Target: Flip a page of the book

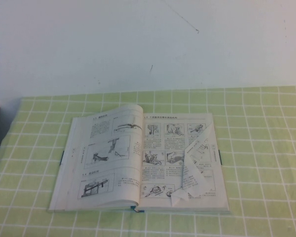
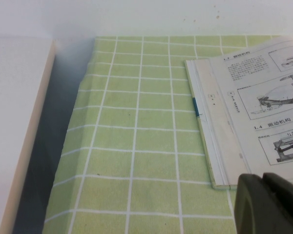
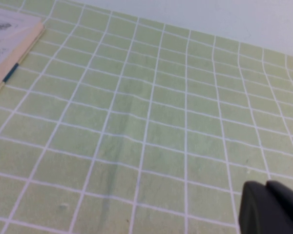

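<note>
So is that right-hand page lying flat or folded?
Folded: the thin white page is creased over on the open teal-edged book, its corner doubled near the bottom edge.

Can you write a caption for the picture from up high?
An open book lies on a green checked cloth, one right-hand page crumpled and folded; no gripper shows in this view.

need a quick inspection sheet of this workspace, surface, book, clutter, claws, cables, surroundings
surface: green checked cloth over the table, slightly wrinkled
job's things: book lies open and flat; page on its right half is folded and creased, part lifted
clutter: nothing seen
grippers: left claw shut, raised above the table in front of the book, holding nothing; right claw shut, above bare cloth right of the book, holding nothing
cables: nothing seen
surroundings: white wall behind the table, with a few marks
</note>
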